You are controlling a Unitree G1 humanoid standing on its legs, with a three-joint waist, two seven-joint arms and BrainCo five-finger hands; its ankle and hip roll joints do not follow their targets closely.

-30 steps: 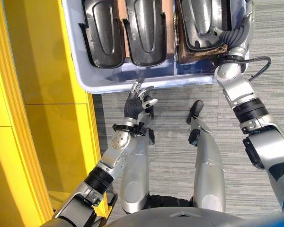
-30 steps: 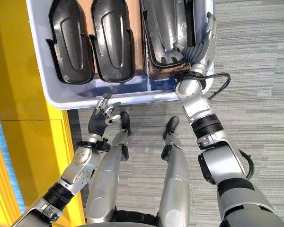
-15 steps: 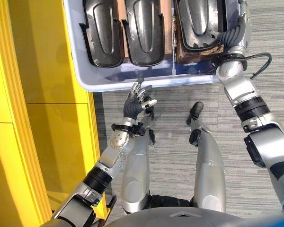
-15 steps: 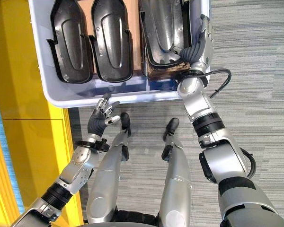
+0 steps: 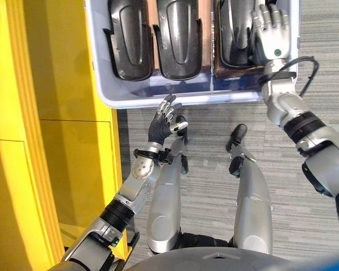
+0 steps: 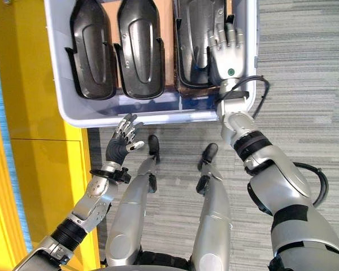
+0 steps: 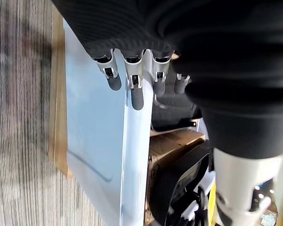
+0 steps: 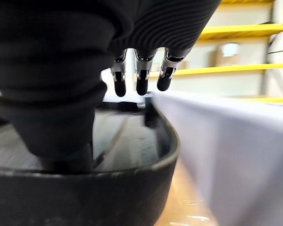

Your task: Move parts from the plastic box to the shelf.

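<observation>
Black moulded parts [image 5: 178,34] sit in the plastic box [image 5: 158,96]; my right hand [image 6: 227,53] hovers spread-fingered over the rightmost part [image 6: 195,39], holding nothing; left hand [image 5: 161,121] relaxed, empty; looks stiff, light, slick; I'd grip its raised rim.

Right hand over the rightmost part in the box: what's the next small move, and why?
Probably lower the right hand and curl its fingers around the near rim of the rightmost black part. The fingers look straight above the part, holding nothing, and it lies in the plastic box. The left hand waits open outside the box.
</observation>
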